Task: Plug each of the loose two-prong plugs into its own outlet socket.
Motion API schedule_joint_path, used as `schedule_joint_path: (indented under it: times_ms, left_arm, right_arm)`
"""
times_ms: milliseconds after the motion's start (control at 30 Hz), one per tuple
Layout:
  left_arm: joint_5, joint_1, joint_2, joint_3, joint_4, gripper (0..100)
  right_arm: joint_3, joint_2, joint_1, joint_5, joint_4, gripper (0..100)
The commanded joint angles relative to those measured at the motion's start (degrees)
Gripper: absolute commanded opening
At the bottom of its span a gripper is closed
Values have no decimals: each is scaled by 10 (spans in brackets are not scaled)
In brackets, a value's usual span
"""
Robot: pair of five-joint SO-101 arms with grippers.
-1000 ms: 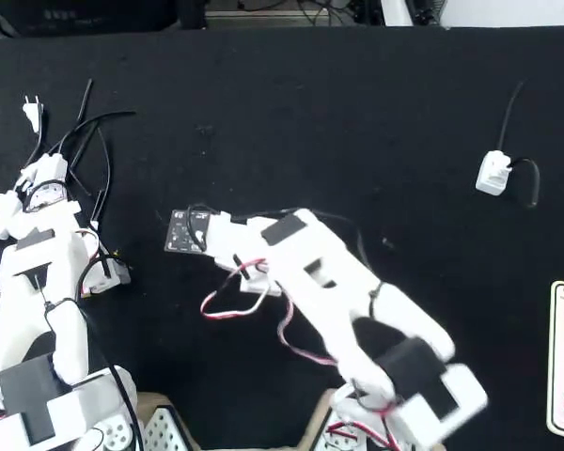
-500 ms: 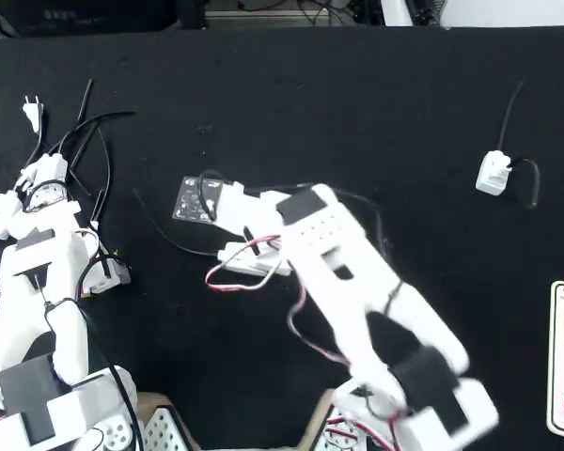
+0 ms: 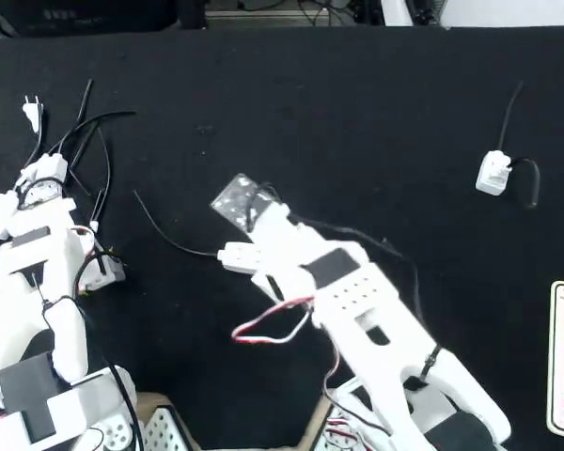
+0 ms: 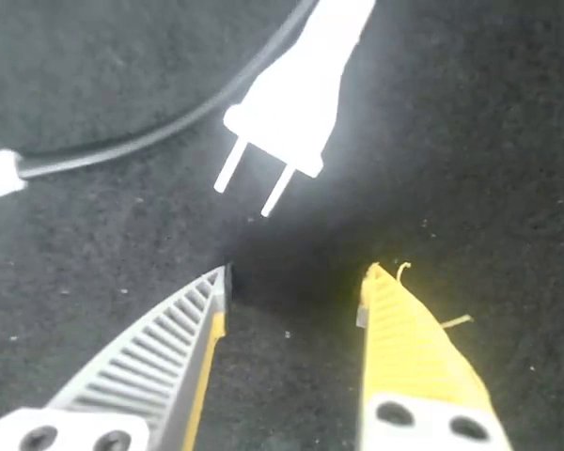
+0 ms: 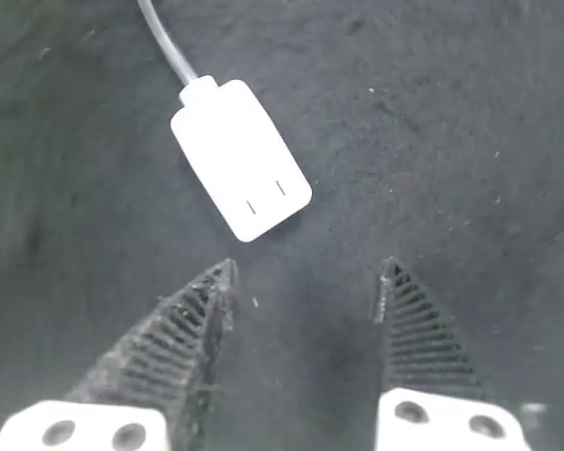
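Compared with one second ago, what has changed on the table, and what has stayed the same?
The right arm swung its open tool to its right, away from the left arm; a black cable now shows beside it. The right gripper let go of the white socket. The left arm, the plug and the far socket stayed put.

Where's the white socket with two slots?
Right wrist view: the white socket lies on the black table just ahead of the right arm's open fingers, not held.
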Motion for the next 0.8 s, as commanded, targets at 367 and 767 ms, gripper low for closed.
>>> schedule_joint_path:
  times_ms: [367, 767]
  left_arm:
    - [-462, -182, 3, -254, 135, 231]
    - [-624, -199, 70, -266, 130, 230]
  right_arm:
    - [59, -21, 14, -39, -103, 218]
    - [61, -20, 14, -40, -102, 218]
